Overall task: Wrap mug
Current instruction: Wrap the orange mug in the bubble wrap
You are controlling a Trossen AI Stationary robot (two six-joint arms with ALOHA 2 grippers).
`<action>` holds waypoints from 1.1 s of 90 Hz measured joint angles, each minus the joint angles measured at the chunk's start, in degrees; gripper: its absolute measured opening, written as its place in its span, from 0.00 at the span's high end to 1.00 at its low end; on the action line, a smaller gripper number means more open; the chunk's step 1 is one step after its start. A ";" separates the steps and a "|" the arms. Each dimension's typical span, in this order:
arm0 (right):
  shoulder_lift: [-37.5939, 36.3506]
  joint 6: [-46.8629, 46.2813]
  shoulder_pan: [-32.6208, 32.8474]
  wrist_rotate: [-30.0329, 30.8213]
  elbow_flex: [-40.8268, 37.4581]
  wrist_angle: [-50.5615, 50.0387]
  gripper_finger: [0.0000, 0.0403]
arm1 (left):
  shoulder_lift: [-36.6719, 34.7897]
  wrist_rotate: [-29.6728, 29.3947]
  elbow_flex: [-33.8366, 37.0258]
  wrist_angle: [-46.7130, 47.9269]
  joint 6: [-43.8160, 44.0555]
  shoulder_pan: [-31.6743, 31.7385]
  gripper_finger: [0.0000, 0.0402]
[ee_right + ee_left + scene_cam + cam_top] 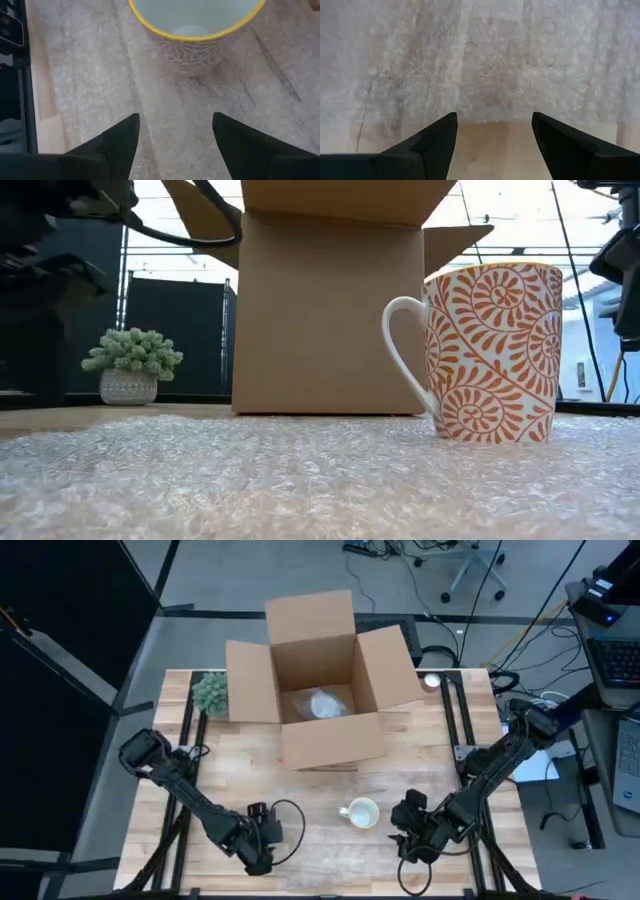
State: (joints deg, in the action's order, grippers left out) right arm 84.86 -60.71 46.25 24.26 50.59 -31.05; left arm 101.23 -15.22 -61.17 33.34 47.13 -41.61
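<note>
Mug (361, 812) upright on the bubble wrap (330, 810), in front of the open cardboard box (318, 680), handle turned toward the left arm's side. From above it is only a pale ring with a yellow rim; the low view (488, 352) is where the orange swirl pattern on white shows, with the box rising behind it and the wrap's bubbles filling the foreground. The overhead camera barely catches that wrap at all, just a faint sheen on the wooden surface (420, 750). It does show something pale and crumpled lying inside the box, possibly more wrap, hard to say.

Right pincer (408, 827) sits just beside the mug, on the side away from the handle, fingers spread wide and holding nothing; its wrist camera looks over the mug's white inside (196, 22), with the wrap under the fingertips (120, 135). Left pincer (262, 832) is on the mug's handle side, well apart from it, also wide and empty; its wrist view shows the wrap's near edge (480, 65) with bare wood just before it. Small potted plant (210, 693) stands beside the box's left flap.
</note>
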 joint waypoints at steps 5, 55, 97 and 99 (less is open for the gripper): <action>0.00 0.00 -0.17 0.68 0.00 -0.10 0.42 | 0.00 0.02 0.00 0.04 -0.88 0.02 0.39; 2.51 -1.48 0.35 3.73 0.00 0.14 0.42 | 0.00 0.07 0.00 -0.44 10.14 3.39 0.39; 2.51 -1.08 0.87 4.34 0.00 0.38 0.42 | 0.86 -3.10 -0.02 -1.64 30.44 2.76 0.39; 2.51 -0.84 0.97 4.40 0.00 0.51 0.42 | 1.22 -3.73 -0.02 -2.07 30.47 2.76 0.39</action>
State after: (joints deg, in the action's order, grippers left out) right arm 87.37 -61.55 47.23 28.66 50.59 -30.54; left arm 102.45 -18.96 -61.19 31.27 77.60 -38.85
